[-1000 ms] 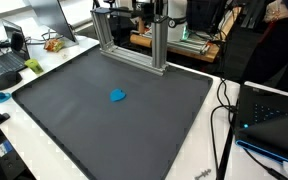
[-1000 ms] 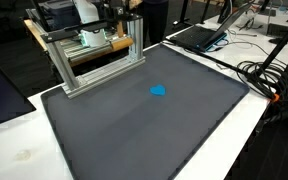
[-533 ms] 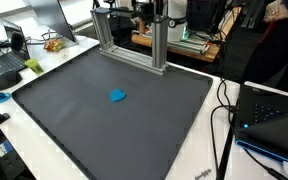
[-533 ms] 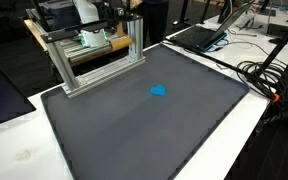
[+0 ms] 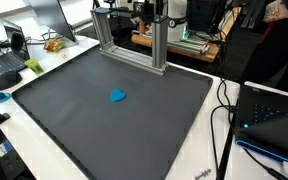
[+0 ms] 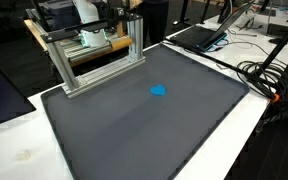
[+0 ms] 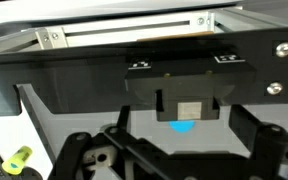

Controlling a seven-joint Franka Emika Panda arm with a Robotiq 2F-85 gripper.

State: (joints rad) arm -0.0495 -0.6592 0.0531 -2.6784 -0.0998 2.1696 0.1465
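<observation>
In an exterior view, the blue piece [image 5: 117, 96] lies flat near the middle of a dark grey mat [image 5: 74, 125], with bare mat on every side. It is a small rounded lump, a little longer across the picture than up it. It is too small to tell which end leads. The mat covers a white table [image 5: 199, 165]. An aluminium frame [image 5: 134, 45] stands at the mat's far edge, well apart from the piece. An open laptop [image 5: 4, 60] sits beside the mat on one side, and black cables [image 5: 224, 110] run down the table on the other. Desks and screens crowd the room behind.

In an exterior view from another side, the blue piece [image 6: 158, 90] again lies alone on the mat [image 6: 134, 125], between the aluminium frame [image 6: 94, 60] and the near edge. Here too its long axis runs roughly across the picture. A second laptop [image 6: 199, 35] and a tangle of cables [image 6: 269, 75] lie beyond the mat.

In the wrist view, the gripper [image 7: 174, 162] has its black linkages spread wide and holds nothing. The blue piece [image 7: 184, 126] shows only as a sliver under the black camera mount, so its direction cannot be told. The frame's rail [image 7: 114, 33] crosses the top.
</observation>
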